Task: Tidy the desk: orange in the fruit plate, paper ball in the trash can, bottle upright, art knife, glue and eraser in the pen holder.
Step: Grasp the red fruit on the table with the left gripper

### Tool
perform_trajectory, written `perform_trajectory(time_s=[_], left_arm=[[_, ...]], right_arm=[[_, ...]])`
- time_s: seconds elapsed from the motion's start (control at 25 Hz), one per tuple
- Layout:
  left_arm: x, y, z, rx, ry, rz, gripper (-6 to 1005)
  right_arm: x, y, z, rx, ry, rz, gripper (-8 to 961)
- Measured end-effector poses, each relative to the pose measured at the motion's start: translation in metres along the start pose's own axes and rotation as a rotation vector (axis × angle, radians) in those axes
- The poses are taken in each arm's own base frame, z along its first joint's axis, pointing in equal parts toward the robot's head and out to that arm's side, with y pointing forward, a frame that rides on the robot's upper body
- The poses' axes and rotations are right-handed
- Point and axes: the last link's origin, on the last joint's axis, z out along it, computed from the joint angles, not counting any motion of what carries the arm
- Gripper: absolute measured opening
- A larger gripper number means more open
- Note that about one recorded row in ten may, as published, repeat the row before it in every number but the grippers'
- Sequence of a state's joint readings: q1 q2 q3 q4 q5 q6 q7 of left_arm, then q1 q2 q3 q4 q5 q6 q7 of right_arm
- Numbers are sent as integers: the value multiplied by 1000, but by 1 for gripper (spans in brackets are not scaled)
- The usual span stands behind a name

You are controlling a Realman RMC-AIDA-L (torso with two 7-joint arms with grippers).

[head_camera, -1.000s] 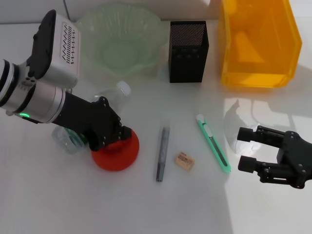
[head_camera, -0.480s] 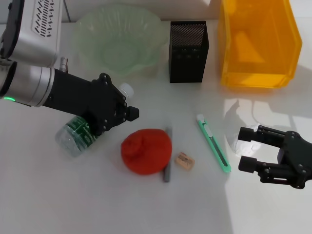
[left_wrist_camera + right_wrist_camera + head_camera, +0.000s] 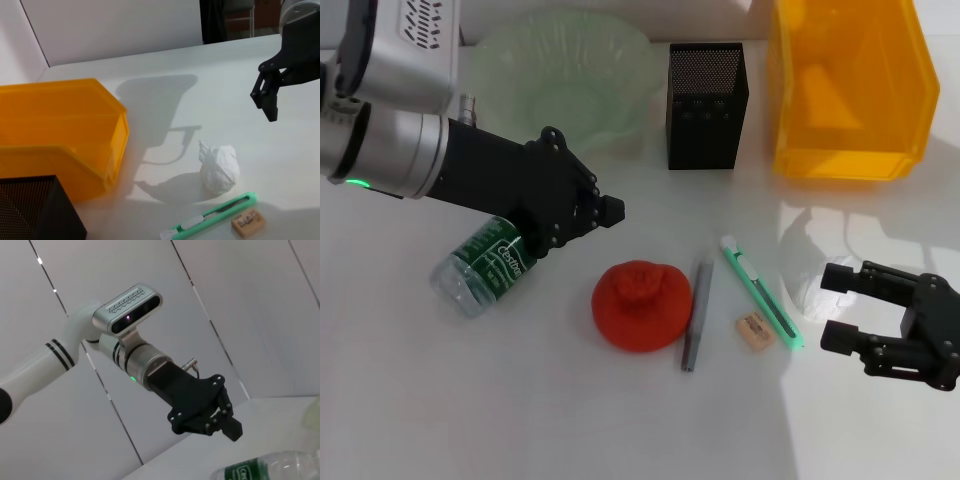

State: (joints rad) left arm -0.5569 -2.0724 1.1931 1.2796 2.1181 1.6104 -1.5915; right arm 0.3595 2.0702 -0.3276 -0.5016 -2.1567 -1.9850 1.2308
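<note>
Hovering closed above the bottle (image 3: 483,268), left claw (image 3: 603,212) leaves orange (image 3: 641,303) uncrowded; right claw (image 3: 842,306) gapes.

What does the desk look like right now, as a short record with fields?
orange: on the desk, not in the fruit plate
bottle: lying on its side under the left hand
paper ball: on the desk near the right hand, which is open
art knife, glue, eraser: outside the pen holder
trash can: no paper ball inside

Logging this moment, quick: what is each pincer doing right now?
Left pincer: shut, empty, above the lying clear plastic bottle.
Right pincer: open, empty, beside the white paper ball.
</note>
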Motion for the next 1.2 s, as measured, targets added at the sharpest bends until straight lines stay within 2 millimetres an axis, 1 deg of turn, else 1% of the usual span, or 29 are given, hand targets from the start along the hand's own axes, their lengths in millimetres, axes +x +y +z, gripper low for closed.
perform_trajectory(time_s=[0.16, 0.2, 0.24, 0.28, 0.36, 0.4, 0.44, 0.6, 0.64, 0.68, 0.84, 0.88, 1.08, 1.2], left_arm=[[1, 0, 3, -1, -4, -8, 76], [4, 0, 13, -1, -18, -18, 86], [4, 0, 13, -1, -18, -18, 97], [2, 3, 37, 2, -81, 2, 108], [1, 4, 40, 2, -92, 3, 162], [0, 5, 44, 1, -103, 3, 189], [-1, 8, 54, -12, -125, 2, 216], [-2, 9, 56, -16, -133, 2, 323], [-3, 10, 61, -23, -150, 4, 350], [-5, 12, 65, -28, -168, 10, 385], [-6, 12, 65, -26, -180, 8, 524], [-9, 12, 67, -27, -199, 5, 559], [-13, 15, 71, -45, -223, 9, 756], [-12, 15, 71, -47, -219, 12, 721]], right_arm=[[1, 0, -5, 25, -16, 2, 815], [1, 0, -7, 34, -21, 5, 815], [1, 0, -7, 34, -21, 5, 815], [2, 1, -8, 35, -21, 6, 815], [2, 1, -9, 38, -22, 8, 815], [3, 2, -10, 41, -22, 10, 815], [3, 2, -10, 41, -22, 10, 815], [4, 2, -10, 45, -22, 12, 815], [4, 1, -10, 47, -21, 12, 815], [4, 1, -10, 48, -21, 12, 815], [4, 0, -10, 55, -18, 11, 815], [4, -1, -10, 57, -17, 11, 815], [4, -3, -9, 63, -13, 7, 815], [3, -4, -8, 70, -9, 6, 815]])
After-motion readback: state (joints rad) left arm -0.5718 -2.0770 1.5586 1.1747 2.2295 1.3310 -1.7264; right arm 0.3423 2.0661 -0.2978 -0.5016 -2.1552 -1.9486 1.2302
